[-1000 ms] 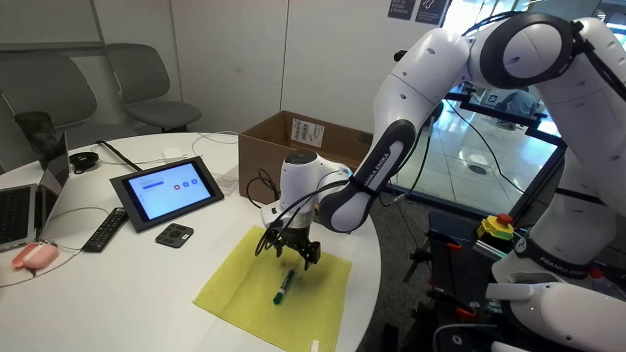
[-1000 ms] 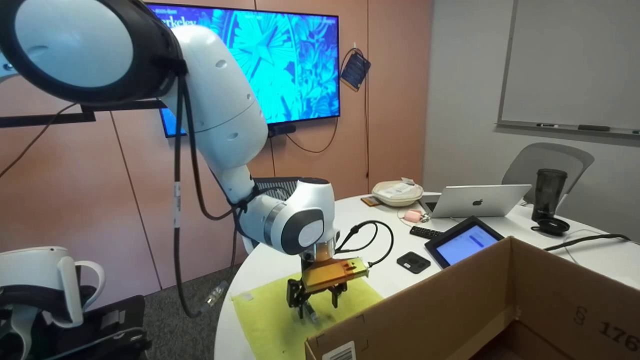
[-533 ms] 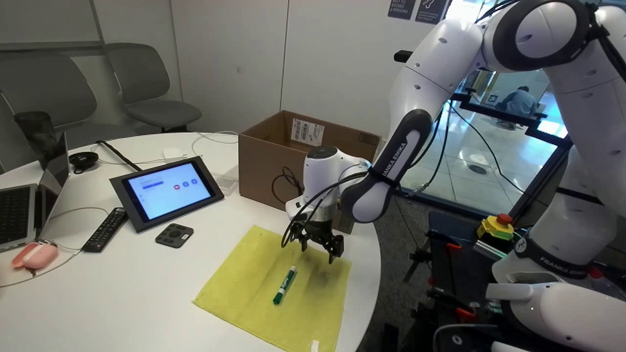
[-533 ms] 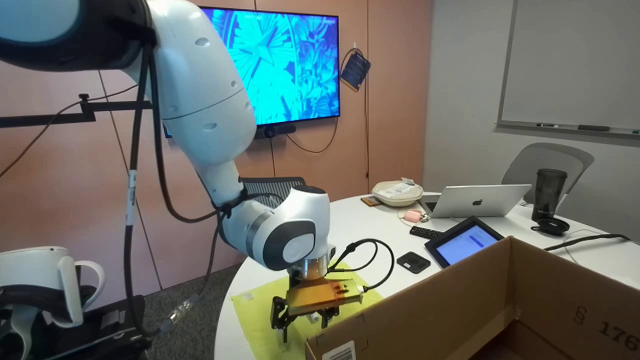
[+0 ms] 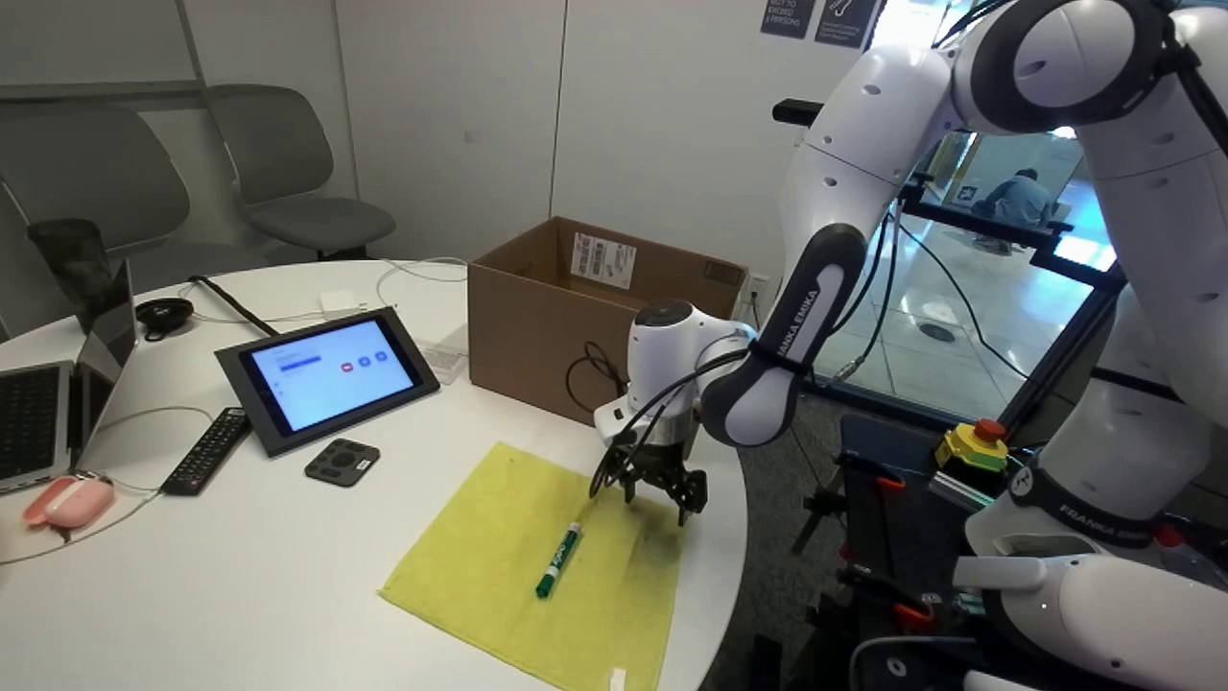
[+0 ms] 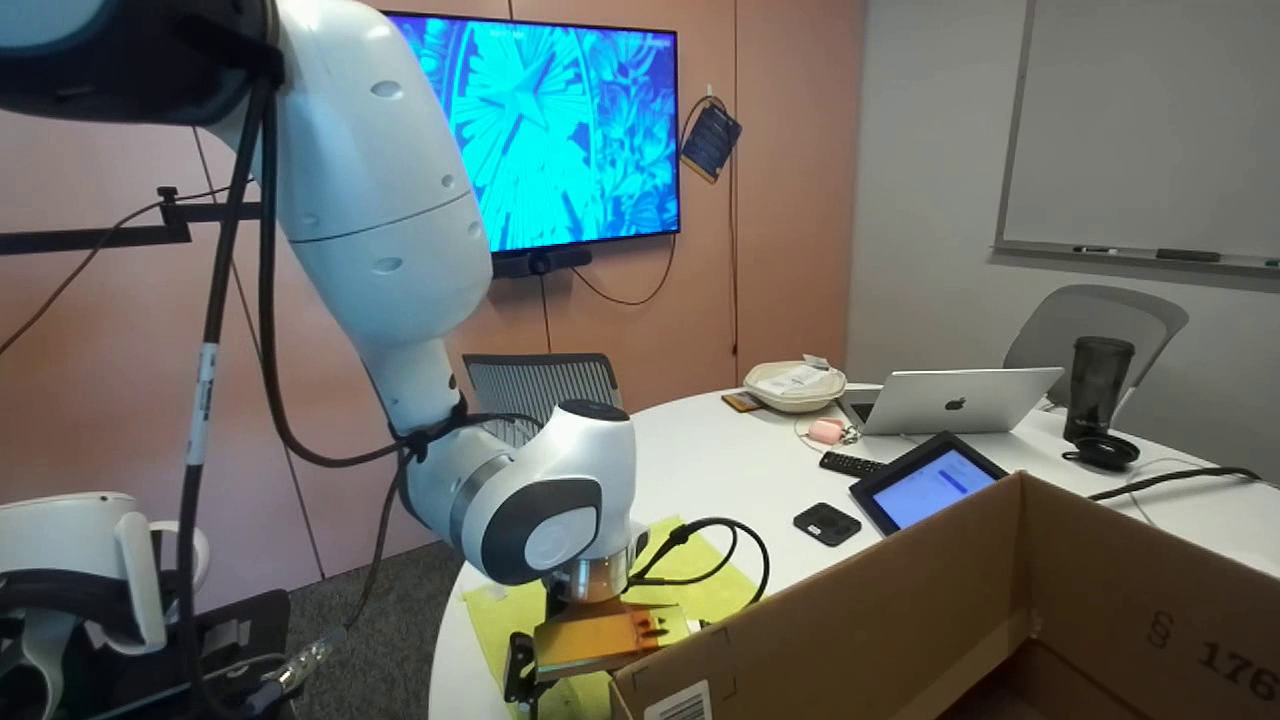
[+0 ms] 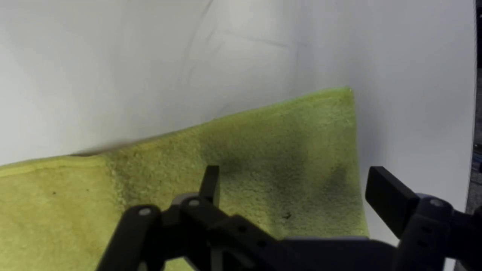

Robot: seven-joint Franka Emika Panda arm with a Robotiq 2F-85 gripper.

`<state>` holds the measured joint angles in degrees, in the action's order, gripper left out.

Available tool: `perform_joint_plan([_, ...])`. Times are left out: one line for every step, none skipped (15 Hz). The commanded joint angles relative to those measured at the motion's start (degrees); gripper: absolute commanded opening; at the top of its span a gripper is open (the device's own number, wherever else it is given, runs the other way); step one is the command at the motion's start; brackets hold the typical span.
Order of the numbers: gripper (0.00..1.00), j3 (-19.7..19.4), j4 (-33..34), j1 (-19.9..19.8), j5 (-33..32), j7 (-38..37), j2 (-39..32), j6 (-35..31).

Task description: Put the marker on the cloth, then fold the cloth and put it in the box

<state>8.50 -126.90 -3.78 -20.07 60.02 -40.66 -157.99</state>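
Observation:
A yellow cloth [image 5: 480, 566] lies flat on the white table; it also shows in an exterior view [image 6: 490, 620] and in the wrist view [image 7: 56, 210]. A green marker [image 5: 559, 559] lies on the cloth near its middle; it is out of the wrist view and hidden in an exterior view. My gripper [image 5: 657, 509] is open and empty, low over the cloth's corner near the box. In the wrist view the jaws [image 7: 293, 171] are wide apart, with one finger over the cloth and one past its side edge. The open cardboard box [image 5: 537, 331] also shows in an exterior view [image 6: 850, 610].
The table's round edge [image 5: 741, 537] runs close beside the gripper. The box stands right behind the gripper. A tablet [image 5: 331, 374], a remote [image 5: 206, 451], a dark square device [image 5: 342, 462], a pink case [image 5: 69, 504] and a laptop [image 5: 34, 422] are on the table.
My gripper has moved away from above the marker to the cloth's corner near the box and table edge, and has come a little lower. It stays open. Marker, cloth and box have not moved.

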Motion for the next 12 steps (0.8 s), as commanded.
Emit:
perform_joint_plan([1.0,-1.4,-2.5,0.6,-1.5,0.6,0.6,-3.5])
perform_joint_plan([1.0,-1.5,-2.8,0.4,-1.6,0.8,0.6,-3.8])
perform_joint_plan([1.0,-1.6,-3.1,0.3,-1.9,1.1,0.4,-4.0])
perform_joint_plan([1.0,-1.5,-3.3,0.1,-2.0,1.4,0.2,-4.2])
perform_joint_plan([1.0,-1.7,-3.8,0.2,-2.2,1.3,0.1,-4.8])
perform_joint_plan([1.0,-1.5,-4.3,-0.1,-2.0,1.4,0.2,-5.2])
perform_joint_plan([1.0,-1.6,-5.0,-0.3,-1.9,1.3,0.4,-6.0])
perform_joint_plan([1.0,-2.1,-5.6,0.1,-2.1,0.7,0.6,-7.2])
perform_joint_plan([1.0,-2.2,-6.3,0.0,-2.2,0.6,0.9,-8.0])
perform_joint_plan([1.0,-2.2,-7.3,-0.3,-2.2,0.6,1.4,-9.2])
perform_joint_plan([1.0,-2.4,-8.1,-0.3,-2.2,0.5,1.6,-10.4])
perform_joint_plan([1.0,-3.0,-8.8,0.1,-2.4,-0.1,1.5,-12.0])
